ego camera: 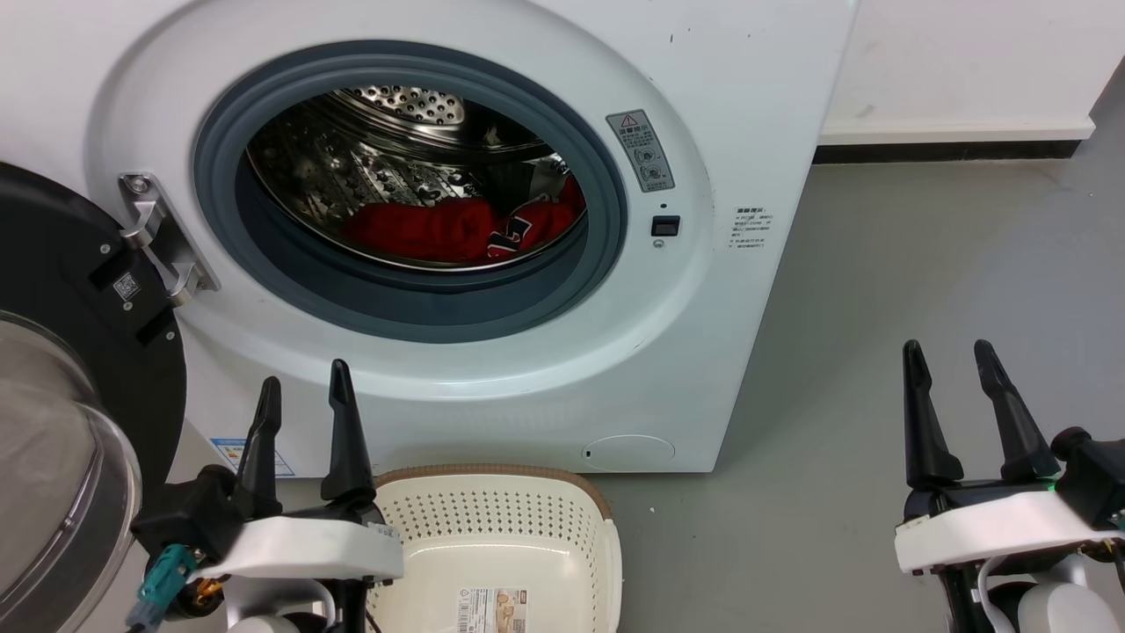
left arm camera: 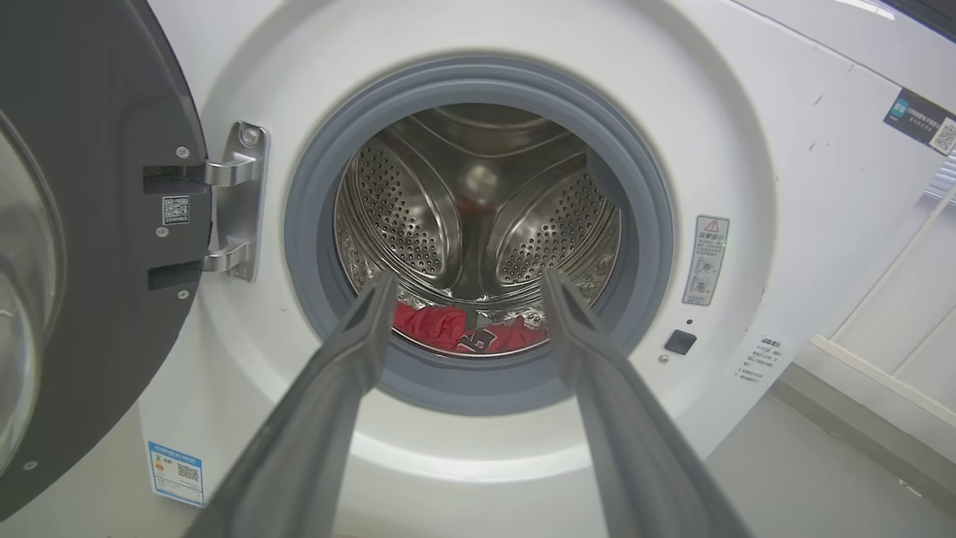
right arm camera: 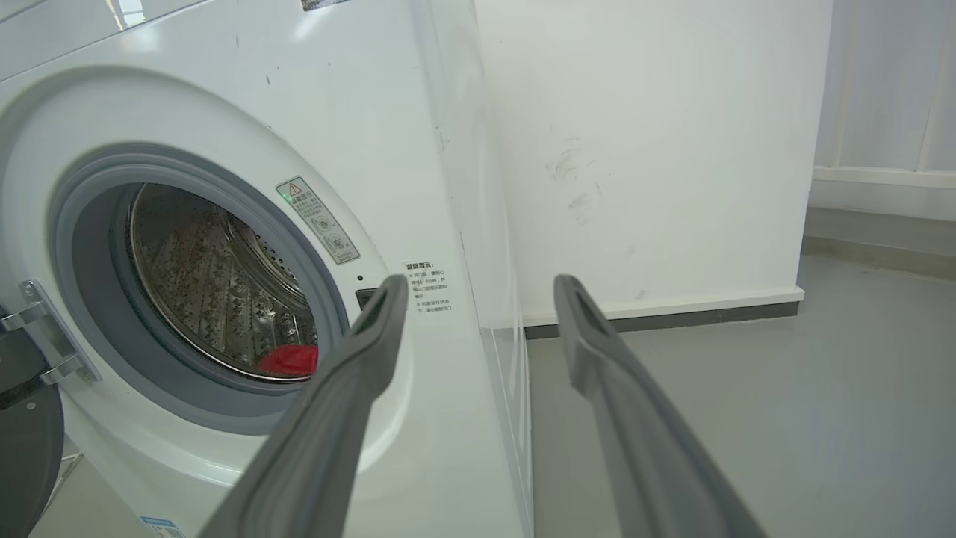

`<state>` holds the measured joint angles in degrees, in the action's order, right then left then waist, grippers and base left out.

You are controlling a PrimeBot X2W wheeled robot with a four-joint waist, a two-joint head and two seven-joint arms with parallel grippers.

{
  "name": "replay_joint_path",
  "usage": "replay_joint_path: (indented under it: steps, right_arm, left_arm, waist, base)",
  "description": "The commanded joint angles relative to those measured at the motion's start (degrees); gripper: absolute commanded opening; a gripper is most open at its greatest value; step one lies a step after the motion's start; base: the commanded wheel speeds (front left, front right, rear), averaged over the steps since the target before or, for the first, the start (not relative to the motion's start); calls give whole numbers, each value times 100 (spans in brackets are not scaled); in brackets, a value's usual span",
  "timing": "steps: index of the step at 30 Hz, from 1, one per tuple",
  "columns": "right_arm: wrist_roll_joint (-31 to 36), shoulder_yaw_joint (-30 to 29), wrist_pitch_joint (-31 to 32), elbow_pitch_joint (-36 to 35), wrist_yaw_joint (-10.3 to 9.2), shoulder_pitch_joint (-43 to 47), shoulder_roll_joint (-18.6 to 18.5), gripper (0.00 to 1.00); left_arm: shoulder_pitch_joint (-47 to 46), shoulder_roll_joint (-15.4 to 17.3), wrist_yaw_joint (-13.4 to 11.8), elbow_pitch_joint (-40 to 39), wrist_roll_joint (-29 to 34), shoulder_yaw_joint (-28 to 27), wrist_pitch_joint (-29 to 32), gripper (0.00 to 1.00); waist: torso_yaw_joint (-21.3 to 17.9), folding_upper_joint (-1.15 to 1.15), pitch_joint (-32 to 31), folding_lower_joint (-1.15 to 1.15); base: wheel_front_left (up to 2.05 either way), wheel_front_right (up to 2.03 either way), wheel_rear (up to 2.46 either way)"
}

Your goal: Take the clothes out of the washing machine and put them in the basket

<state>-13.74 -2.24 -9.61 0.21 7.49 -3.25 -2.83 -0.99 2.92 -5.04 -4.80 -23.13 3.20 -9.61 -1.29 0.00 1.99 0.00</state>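
The white washing machine (ego camera: pixel 721 290) stands with its black-rimmed door (ego camera: pixel 61 290) swung open to the left. Red clothes (ego camera: pixel 422 229) lie at the bottom of the steel drum; one with a black-and-white patch (ego camera: pixel 518 233) sits to their right. The clothes (left arm camera: pixel 433 325) also show low in the drum in the left wrist view, and a bit of red clothes (right arm camera: pixel 291 360) in the right wrist view. The cream basket (ego camera: pixel 510 545) stands on the floor before the machine. My left gripper (ego camera: pixel 303 396) is open beside the basket's left rim. My right gripper (ego camera: pixel 954 360) is open over bare floor.
Grey floor (ego camera: pixel 879 308) spreads to the right of the machine, up to a white wall with a dark skirting (ego camera: pixel 949 151). The open door's glass bulge (ego camera: pixel 53 457) stands close to my left arm. A grey rubber ring (left arm camera: pixel 478 82) frames the drum opening.
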Motion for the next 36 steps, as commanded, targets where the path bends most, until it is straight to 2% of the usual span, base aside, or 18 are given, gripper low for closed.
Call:
replay_joint_path:
  steps: [1, 12, 36]
  right_arm:
    - [235, 7, -64, -38, 0, -31, -10, 100]
    - [919, -66, -195, 102, 0, 21, -8, 100]
    - [2193, -27, -466, 63, -1, 76, -6, 100]
  left_arm:
    - [31, 30, -22, -31, 219, 33, -62, 100]
    - [105, 95, -74, 330, 766, 292, -194, 100]
    - [176, 215, -128, 521, 1913, 600, -471, 100]
  waist:
    - [-2, 0, -2, 0]
    - [-15, 0, -8, 0]
    - [-79, 0, 7, 0]
  base:
    - [0, 0, 0]
    - [0, 0, 0]
    - [0, 0, 0]
